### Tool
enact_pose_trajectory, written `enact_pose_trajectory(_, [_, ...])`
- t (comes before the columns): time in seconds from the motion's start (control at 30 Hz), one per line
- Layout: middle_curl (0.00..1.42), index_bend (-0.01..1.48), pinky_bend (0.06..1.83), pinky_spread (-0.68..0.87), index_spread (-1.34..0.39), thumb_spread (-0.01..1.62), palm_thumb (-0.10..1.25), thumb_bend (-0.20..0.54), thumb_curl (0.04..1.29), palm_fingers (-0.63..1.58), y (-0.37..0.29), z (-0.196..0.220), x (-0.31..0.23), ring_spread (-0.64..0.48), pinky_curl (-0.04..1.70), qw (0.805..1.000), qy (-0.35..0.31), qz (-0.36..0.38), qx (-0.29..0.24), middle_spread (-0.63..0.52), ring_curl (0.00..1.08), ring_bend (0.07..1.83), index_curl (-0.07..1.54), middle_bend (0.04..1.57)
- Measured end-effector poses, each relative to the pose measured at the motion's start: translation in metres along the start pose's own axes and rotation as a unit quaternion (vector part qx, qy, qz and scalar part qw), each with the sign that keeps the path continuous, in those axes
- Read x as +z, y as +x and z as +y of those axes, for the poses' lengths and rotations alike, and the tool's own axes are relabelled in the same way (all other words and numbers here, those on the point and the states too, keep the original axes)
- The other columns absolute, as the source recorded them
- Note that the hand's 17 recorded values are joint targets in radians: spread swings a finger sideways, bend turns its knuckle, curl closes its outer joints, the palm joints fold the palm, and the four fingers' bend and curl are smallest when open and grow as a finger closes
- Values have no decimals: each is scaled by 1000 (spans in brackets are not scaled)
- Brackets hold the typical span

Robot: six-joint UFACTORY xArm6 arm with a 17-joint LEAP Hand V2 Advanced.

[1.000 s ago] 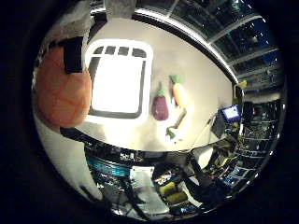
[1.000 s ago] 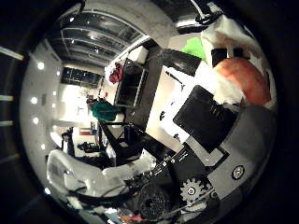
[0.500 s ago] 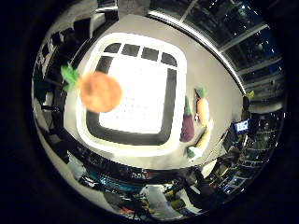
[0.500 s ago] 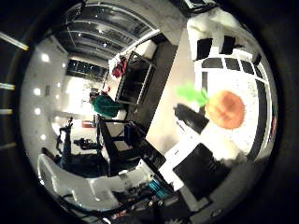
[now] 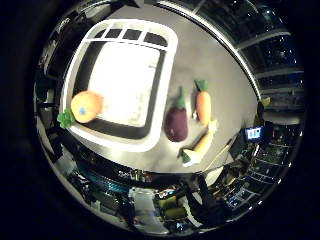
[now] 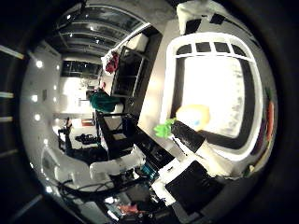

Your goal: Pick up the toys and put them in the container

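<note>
orange toy (image 5: 86, 106) released by hand, now lying in container (image 5: 165, 75)

The container (image 5: 165, 65) looks like smooth white plastic. The orange toy (image 5: 86, 106), eggplant (image 5: 176, 124) and carrot (image 5: 203, 106) seem soft matt plush; the table (image 5: 220, 75) is smooth grey.

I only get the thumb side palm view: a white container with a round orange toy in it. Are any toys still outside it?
Observer: Yes. The little finger side view shows a purple aubergine toy lying on the table, right beside the container.
Operator: Only that one?
Observer: No. An orange carrot toy lies on the far side of the aubergine from the container.
Operator: Anything else?
Observer: A pale yellow toy with a green end lies near those two, by the table's edge.
</note>
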State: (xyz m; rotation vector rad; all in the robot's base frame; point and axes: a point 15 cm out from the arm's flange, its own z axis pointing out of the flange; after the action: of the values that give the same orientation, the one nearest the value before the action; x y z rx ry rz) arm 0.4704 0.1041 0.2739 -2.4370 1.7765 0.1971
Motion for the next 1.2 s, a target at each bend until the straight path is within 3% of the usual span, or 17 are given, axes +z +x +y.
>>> enact_pose_trajectory(0.17, [306, 197, 446, 415, -289, 1082, 681, -26, 342, 161, 79, 31, -19, 99, 430, 994, -2, 35, 102, 17, 196, 543, 340, 399])
enact_pose_trajectory(0.37, [302, 157, 455, 413, -200, 1085, 649, -24, 335, 160, 193, 99, -20, 135, 405, 967, -6, 42, 251, 78, 199, 524, 325, 332])
enact_pose_trajectory(0.6, [306, 152, 465, 414, -130, 1086, 670, -18, 335, 90, 318, 177, -16, 183, 372, 905, 47, 9, 422, 181, 200, 479, 292, 278])
enact_pose_trajectory(0.7, [310, 152, 473, 415, -119, 1082, 677, -20, 336, 84, 349, 211, 2, 188, 363, 881, 44, -11, 471, 196, 202, 460, 284, 270])
enact_pose_trajectory(0.83, [317, 147, 474, 413, -107, 1077, 688, -21, 339, 96, 371, 237, 23, 195, 349, 867, 37, -22, 497, 203, 210, 459, 273, 267])
enact_pose_trajectory(1.2, [334, 157, 466, 398, -52, 1038, 531, -29, 310, 143, 355, 255, 74, 182, 318, 870, 9, -37, 491, 205, 229, 462, 271, 282])
